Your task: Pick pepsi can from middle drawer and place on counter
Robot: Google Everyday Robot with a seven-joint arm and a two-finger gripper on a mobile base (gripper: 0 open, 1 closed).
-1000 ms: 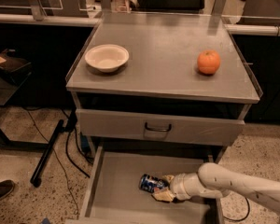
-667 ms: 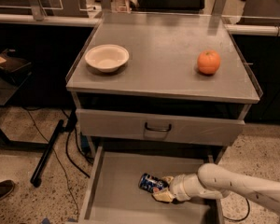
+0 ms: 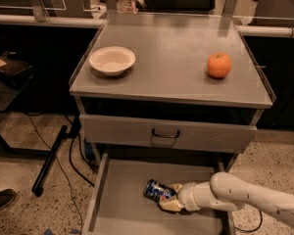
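Note:
The pepsi can (image 3: 156,190) lies on its side on the floor of the open middle drawer (image 3: 122,204), near the drawer's centre. My gripper (image 3: 170,198) reaches in from the right on a white arm, low in the drawer, and sits right at the can's right end, touching it. The counter (image 3: 171,53) is the grey top above the drawers.
A white bowl (image 3: 112,60) stands on the counter's left side and an orange (image 3: 219,65) on its right. The upper drawer face with a dark handle (image 3: 165,133) is shut above the open drawer. A black pole (image 3: 51,160) and cables lie on the floor at the left.

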